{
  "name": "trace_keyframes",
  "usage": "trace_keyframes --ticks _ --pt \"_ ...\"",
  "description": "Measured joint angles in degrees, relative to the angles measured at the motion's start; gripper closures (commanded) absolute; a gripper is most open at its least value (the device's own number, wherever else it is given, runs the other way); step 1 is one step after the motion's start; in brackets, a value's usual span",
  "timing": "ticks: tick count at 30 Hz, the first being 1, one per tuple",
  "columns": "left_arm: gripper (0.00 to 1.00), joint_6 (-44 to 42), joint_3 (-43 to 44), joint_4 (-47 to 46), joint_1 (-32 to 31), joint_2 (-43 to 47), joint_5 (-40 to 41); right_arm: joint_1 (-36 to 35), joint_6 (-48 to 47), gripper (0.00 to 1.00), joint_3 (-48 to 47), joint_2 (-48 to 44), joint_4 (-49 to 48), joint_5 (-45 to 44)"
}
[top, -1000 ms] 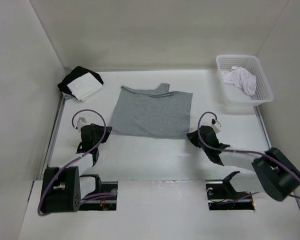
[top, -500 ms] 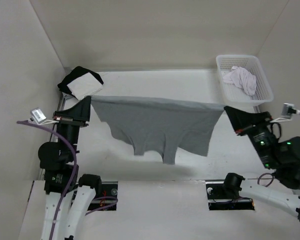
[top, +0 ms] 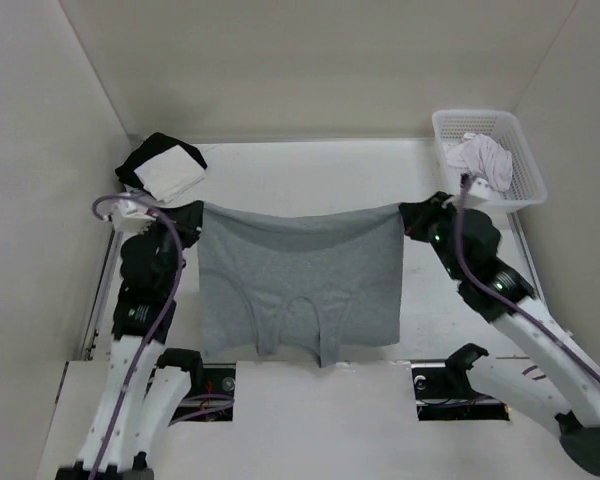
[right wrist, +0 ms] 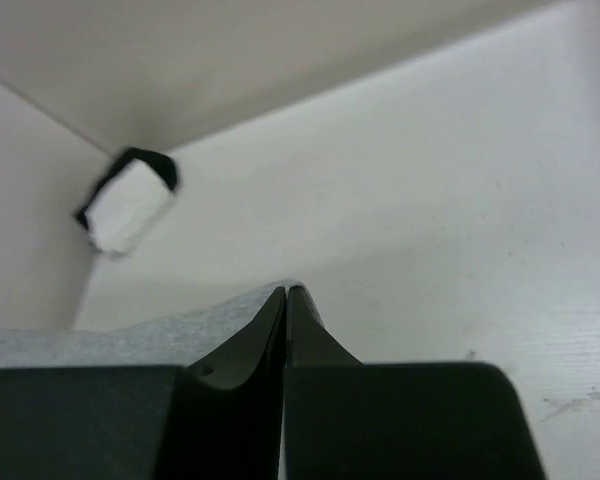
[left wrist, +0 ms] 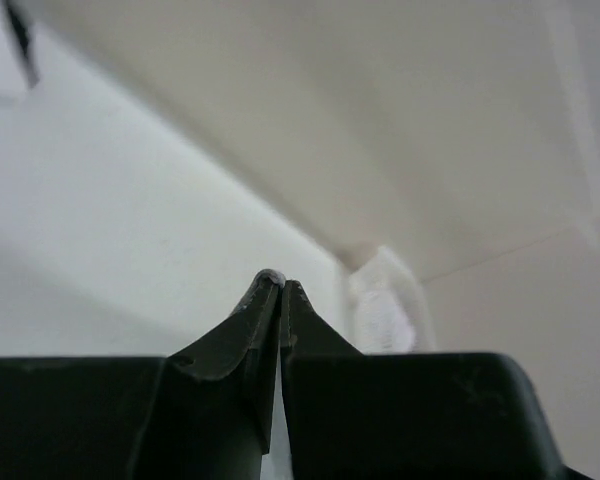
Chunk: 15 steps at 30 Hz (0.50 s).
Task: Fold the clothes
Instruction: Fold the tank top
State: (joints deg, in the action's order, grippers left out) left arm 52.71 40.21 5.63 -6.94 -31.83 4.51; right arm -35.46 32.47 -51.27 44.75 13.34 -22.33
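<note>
Presently my left pincer (top: 192, 216) and right pincer (top: 412, 214), both clamped tight on its hem corners, suspend the soft heather-grey sleeveless knit top (top: 300, 280) at frame centre, presumably to spread it flat for folding.

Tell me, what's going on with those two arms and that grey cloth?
Two robot arms are folding laundry. The left pincer and right pincer are each shut on a corner of a grey top. They hold it spread between them above the table, with its neck end hanging toward the arms' bases. No fold is made yet. A basket with a pale garment sits far right, and a black-and-white stack far left.
</note>
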Motion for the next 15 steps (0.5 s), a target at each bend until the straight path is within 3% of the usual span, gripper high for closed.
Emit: trace_keyframes --ticks 3,7,12,15 --pt "1.0 0.1 -4.9 -5.0 1.5 -14.2 0.7 11.3 2.9 1.0 3.3 14.1 -7.1 10.8" --pt "1.0 0.5 -4.5 -12.6 2.4 -36.9 1.3 18.5 5.9 1.0 0.0 36.1 -13.6 20.1" --pt "1.0 1.4 8.3 -17.5 3.6 -56.6 -0.4 22.3 8.1 1.0 -13.7 53.9 -15.6 27.0" --pt "1.0 2.2 13.2 -21.6 4.1 -59.5 -2.0 23.6 8.6 1.0 -18.2 56.3 -17.4 29.1"
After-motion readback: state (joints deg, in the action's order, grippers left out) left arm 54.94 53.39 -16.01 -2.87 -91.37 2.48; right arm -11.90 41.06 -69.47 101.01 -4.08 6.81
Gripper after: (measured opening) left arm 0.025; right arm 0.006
